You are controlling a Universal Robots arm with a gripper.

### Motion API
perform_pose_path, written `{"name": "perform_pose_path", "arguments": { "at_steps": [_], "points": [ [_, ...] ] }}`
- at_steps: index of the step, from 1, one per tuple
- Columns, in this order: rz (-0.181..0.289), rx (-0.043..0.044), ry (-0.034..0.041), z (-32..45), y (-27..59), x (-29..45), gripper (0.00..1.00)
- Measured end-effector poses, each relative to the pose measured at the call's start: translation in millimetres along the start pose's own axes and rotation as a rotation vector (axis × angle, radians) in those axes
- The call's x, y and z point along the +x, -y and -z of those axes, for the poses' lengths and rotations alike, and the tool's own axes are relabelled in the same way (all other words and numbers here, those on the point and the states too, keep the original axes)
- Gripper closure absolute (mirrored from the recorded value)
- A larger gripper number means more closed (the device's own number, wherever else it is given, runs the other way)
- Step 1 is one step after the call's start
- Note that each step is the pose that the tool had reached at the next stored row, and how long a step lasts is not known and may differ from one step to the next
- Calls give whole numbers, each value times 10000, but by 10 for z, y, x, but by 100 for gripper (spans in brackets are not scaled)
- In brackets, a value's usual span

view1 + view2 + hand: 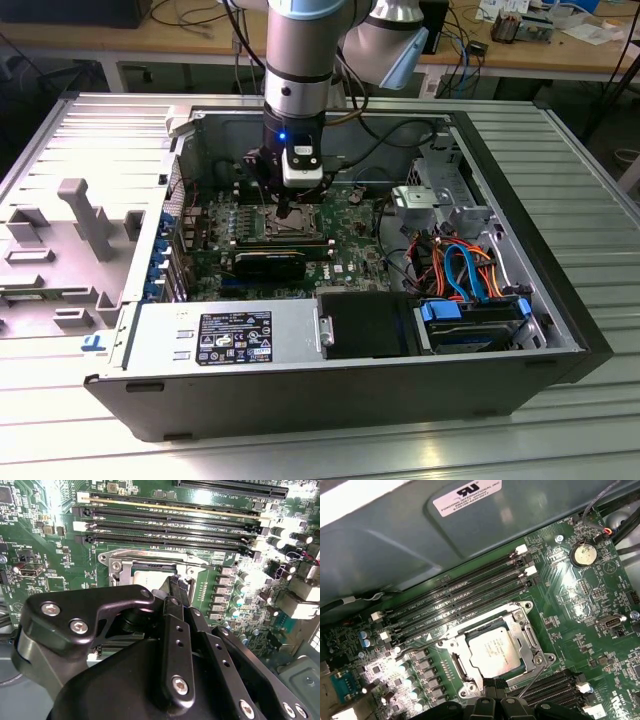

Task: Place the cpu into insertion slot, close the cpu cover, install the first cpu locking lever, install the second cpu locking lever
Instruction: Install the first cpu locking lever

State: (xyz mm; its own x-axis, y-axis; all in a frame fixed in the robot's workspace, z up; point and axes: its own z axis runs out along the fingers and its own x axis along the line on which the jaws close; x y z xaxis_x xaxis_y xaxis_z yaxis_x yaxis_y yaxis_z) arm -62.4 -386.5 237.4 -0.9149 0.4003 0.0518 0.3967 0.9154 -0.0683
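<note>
Black gripper (175, 586) of mine rests at the socket's (457, 666) edge, its fingers pressed together on nothing. One silvery square chip (495, 652) lies flat inside the socket, under one metal frame cover (525, 635). Four long memory slots (455, 592) run just beside the socket.

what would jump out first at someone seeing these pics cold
The grey robot arm hanging down into the open computer case dominates the exterior view, with its hand low over the green motherboard. In the first wrist view, the silvery cpu lies framed by the cpu cover, and the black hand is right at the cover's edge.
</note>
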Motion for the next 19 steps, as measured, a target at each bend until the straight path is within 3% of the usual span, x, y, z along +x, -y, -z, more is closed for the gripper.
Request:
{"name": "perform_pose_path", "arguments": {
  "at_steps": [19],
  "points": [
    [518,27,36,0,0,0,89]
  ]
}}
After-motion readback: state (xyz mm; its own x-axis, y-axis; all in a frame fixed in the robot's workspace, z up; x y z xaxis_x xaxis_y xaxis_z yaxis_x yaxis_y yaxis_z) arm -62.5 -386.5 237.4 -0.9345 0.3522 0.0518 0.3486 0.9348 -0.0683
